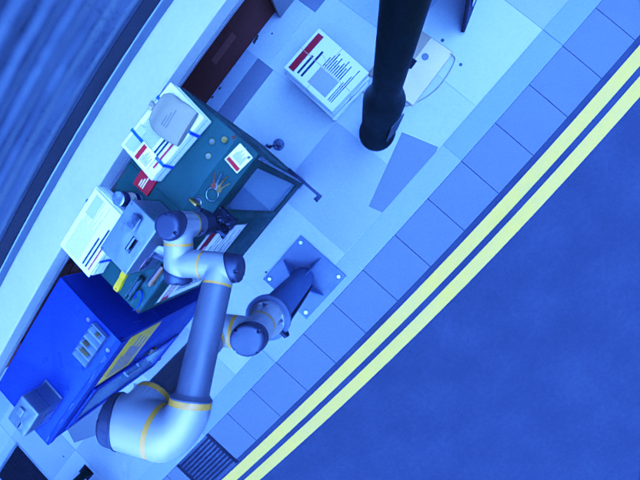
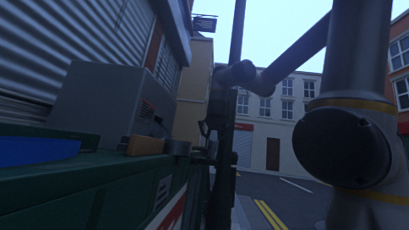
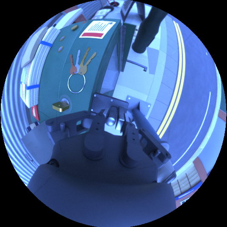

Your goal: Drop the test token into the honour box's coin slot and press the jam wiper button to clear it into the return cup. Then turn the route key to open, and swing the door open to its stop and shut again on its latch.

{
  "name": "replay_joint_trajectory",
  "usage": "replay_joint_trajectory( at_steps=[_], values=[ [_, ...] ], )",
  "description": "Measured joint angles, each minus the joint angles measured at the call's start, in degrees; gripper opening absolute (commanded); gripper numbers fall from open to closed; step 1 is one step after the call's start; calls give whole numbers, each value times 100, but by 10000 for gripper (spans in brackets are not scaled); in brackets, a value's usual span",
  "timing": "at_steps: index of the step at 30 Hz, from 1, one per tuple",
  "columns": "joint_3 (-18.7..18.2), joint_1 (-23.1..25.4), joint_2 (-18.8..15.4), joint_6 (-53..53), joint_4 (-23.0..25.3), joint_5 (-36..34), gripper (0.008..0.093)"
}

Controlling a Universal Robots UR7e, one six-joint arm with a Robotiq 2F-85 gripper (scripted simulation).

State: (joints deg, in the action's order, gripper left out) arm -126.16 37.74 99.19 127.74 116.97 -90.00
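The door handle (image 3: pixel 111 118), a rounded metal bar on its plate at the front edge of the green cabinet, is between the fingers of my open gripper (image 3: pixel 115 121). The brass route key (image 3: pixel 60 105) sits in its round lock on the cabinet top just left of the gripper. The door (image 1: pixel 269 188) with its pale window panel hangs at the cabinet's front; the side camera shows it standing out at an angle. The grey honour box (image 1: pixel 132 235) stands on the cabinet top behind my wrist. The token and return cup are not visible.
The cabinet's front edge lies right under my gripper, with a key ring (image 3: pixel 77 81) and loose keys on top. Newspaper bundles (image 1: pixel 160 134) sit at the back, a blue box (image 1: pixel 77 336) stands beside the cabinet, and a dark lamp post (image 1: pixel 390 72) rises beyond.
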Motion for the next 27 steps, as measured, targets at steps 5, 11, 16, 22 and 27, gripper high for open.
replay_joint_trajectory(
  at_steps=[5,11,16,22,27],
  values=[
    [0,0,0,0,0,0,80],
    [0,0,0,0,0,0,322],
    [0,0,0,0,0,0,329],
    [0,0,0,0,0,0,337],
    [0,0,0,0,0,0,344]
  ],
)
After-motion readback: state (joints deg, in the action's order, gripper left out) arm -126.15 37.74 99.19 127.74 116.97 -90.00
